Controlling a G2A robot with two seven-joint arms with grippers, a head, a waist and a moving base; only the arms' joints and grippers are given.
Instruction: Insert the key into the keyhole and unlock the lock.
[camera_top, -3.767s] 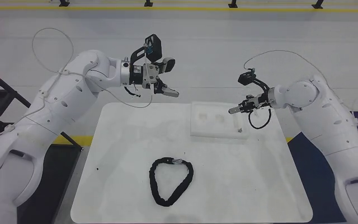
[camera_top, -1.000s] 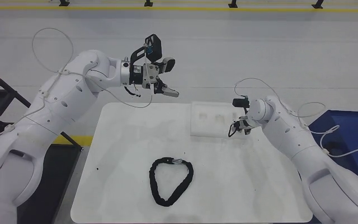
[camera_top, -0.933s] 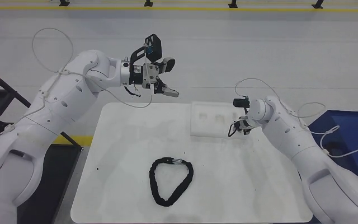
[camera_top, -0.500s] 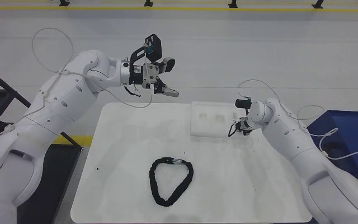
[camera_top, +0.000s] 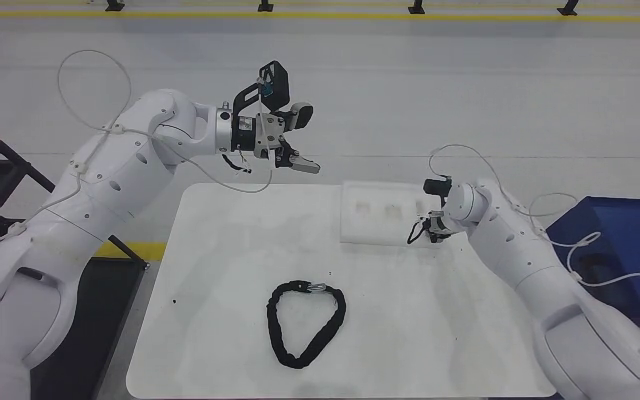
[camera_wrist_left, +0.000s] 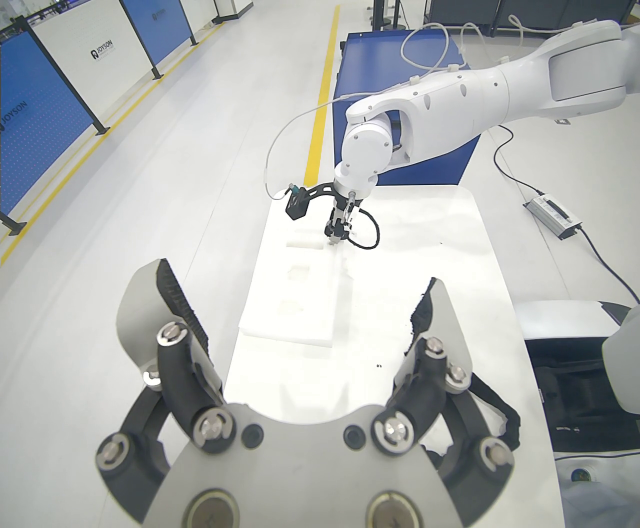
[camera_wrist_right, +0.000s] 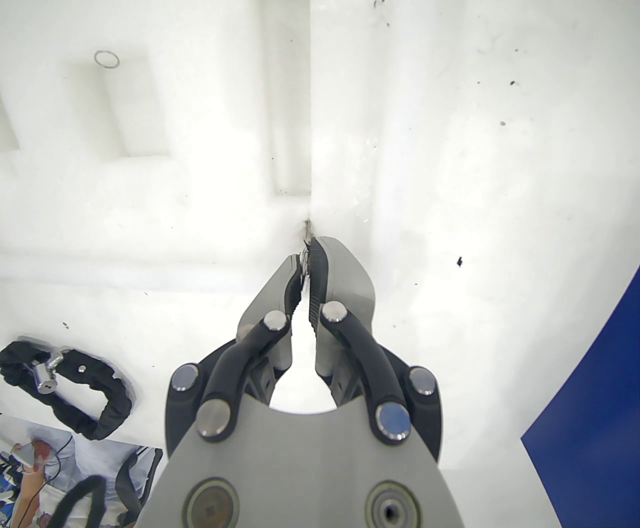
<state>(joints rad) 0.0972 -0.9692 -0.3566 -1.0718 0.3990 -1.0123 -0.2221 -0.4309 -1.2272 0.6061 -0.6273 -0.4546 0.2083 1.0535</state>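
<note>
My right gripper pinches the thin key with jaws nearly closed at the foam tray's corner. My left gripper keeps jaws wide. The lock lies well apart from the tray. The key may slip, since I grip so little.

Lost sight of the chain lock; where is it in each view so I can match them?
Top view: chain lock on the table, nearer the robot than the foam tray.
Left wrist view: a black stretch of it peeks out behind one finger of the left pincer.
Right wrist view: beside the base of the right pincer, silver cylinder visible.
Shared landmark: the foam tray.
</note>
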